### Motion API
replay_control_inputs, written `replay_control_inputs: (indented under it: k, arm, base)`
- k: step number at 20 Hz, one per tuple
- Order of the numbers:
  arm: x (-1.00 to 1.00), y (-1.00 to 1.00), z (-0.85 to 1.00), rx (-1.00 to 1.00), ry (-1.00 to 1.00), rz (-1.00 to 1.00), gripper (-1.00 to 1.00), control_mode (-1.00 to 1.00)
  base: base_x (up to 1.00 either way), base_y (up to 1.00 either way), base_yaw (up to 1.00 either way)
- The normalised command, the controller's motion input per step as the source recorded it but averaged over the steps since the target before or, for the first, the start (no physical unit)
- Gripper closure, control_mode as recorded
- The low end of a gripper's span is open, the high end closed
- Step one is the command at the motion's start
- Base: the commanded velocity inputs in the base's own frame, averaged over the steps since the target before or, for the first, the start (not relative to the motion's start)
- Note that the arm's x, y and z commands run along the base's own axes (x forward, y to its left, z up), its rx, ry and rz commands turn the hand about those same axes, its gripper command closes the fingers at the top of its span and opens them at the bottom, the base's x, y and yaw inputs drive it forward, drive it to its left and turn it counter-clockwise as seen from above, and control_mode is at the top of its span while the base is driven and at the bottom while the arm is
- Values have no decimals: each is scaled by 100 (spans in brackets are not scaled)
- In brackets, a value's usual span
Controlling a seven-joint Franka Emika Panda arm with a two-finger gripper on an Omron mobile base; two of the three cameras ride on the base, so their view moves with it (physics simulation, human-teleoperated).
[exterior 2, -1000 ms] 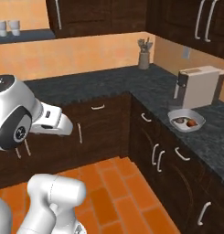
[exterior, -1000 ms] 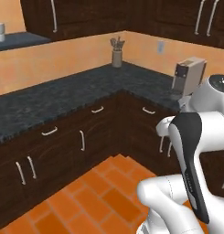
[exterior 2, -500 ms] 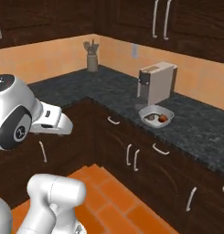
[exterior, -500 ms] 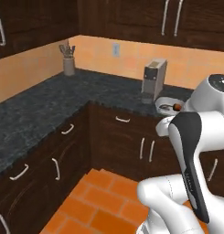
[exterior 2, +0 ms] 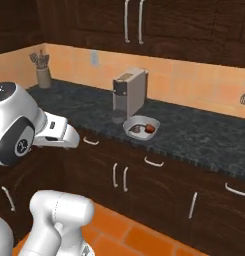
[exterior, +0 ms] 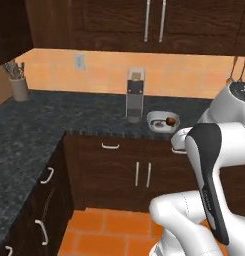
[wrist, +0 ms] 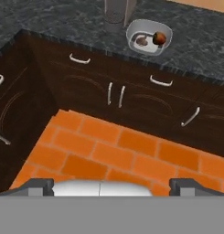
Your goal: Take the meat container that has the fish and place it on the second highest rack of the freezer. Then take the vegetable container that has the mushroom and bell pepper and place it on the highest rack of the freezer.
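Whole scene has slid across both base views since a second ago, so the base turned, not the objects; coffee machine now sits mid-frame instead of far right. Left base view: vegetable container [exterior: 163,120] on the dark counter [exterior: 69,117] just right of the coffee machine [exterior: 135,101], bell pepper [exterior: 170,120] red inside it, utensil holder [exterior: 17,86] far left by the wall; the arm's white links stand in the lower right. Right base view: same container [exterior 2: 141,127] touching close to the machine's [exterior 2: 129,94] base, mushroom [exterior 2: 137,129] on its left half, pepper [exterior 2: 151,128] on its right half. Hand view: gripper [wrist: 111,186] fully spread, nothing between the tips, fingertips [wrist: 33,186] far apart at the bottom edge. Container [wrist: 149,37] lies well ahead of the gripper, up across the orange tile floor [wrist: 109,151] and dark cabinet fronts [wrist: 118,93], slightly right of its centre line; mushroom [wrist: 141,41] and pepper [wrist: 160,38] side by side inside.
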Motion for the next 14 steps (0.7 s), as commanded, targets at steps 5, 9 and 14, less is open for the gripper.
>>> replay_control_inputs:
  k: [5, 9, 14]
  arm:
    - [0, 0, 0, 0, 0, 0, -100, 100]
    - [0, 0, 0, 0, 0, 0, -100, 100]
    - [0, 0, 0, 0, 0, 0, -100, 100]
  base:
    - [82, 59, -52]
    - [80, 44, -49]
    - [56, 42, -48]
